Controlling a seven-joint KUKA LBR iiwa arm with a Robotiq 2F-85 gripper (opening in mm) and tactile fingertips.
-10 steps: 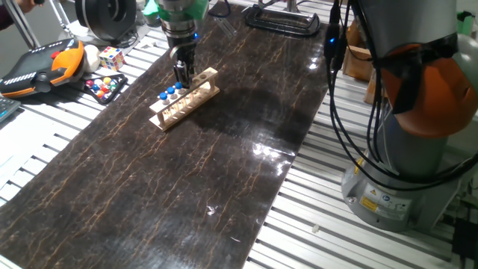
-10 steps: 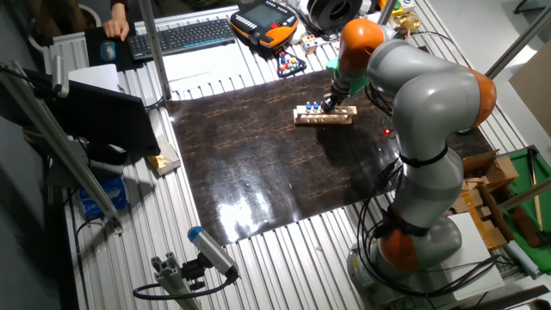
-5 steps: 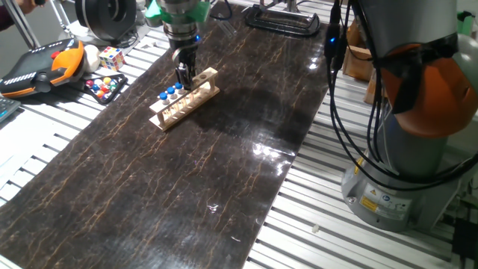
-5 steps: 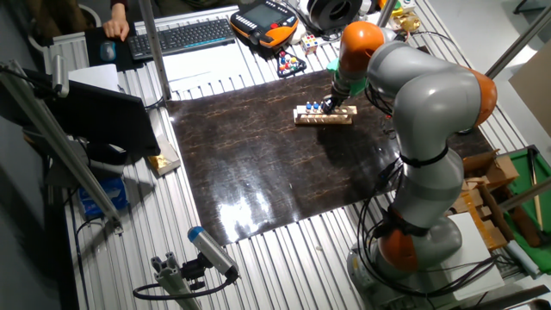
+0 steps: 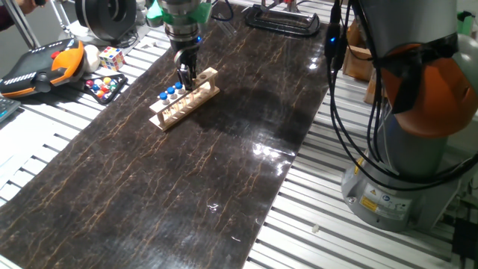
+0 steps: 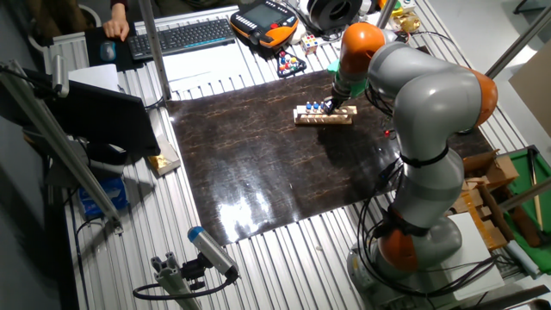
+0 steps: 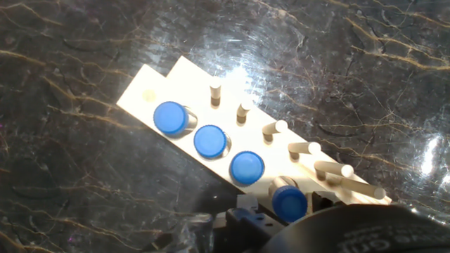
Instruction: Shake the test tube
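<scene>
my two-finger gripper was part open around the slim clear blue-capped test tube in the pale wooden rack — a tilted pull could drag the rack along.

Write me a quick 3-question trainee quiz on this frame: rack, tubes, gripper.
1. In the hand view, how many blue caps show in all? A two, B four, C six.
2. True or false: the wooden rack lies tipped on its side on the dark mat.
3. Fill in: the test tube at the gripper is at the ___ of the row of caps.
Key: 1 B. 2 false, it stands upright on the mat. 3 end.
</scene>
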